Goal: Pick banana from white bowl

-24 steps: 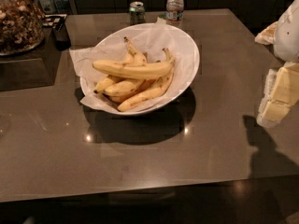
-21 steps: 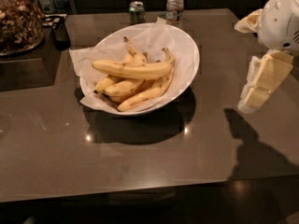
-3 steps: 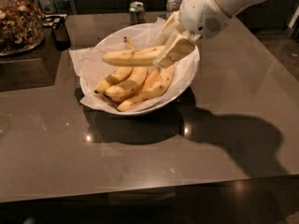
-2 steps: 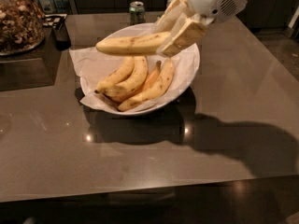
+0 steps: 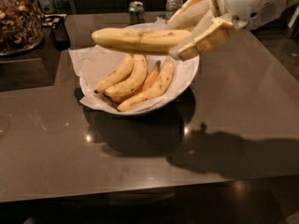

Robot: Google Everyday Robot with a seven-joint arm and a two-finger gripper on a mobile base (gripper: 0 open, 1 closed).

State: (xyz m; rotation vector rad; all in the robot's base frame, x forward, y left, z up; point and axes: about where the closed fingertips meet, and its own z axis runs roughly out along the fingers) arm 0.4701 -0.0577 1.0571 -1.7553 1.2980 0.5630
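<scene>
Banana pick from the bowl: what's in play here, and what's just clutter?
In play: banana; claw at upper right, shut on the banana's end; white bowl below them.
Clutter: other bananas lying in the bowl; can; water bottle; glass jar at far left.

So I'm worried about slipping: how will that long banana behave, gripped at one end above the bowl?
The banana juts out level from the gripper, shut on one end above the white bowl, so it is probably stiff. Held off-centre, it may pivot or droop. Its smooth peel could slip, and squeezing would likely bruise it.
</scene>
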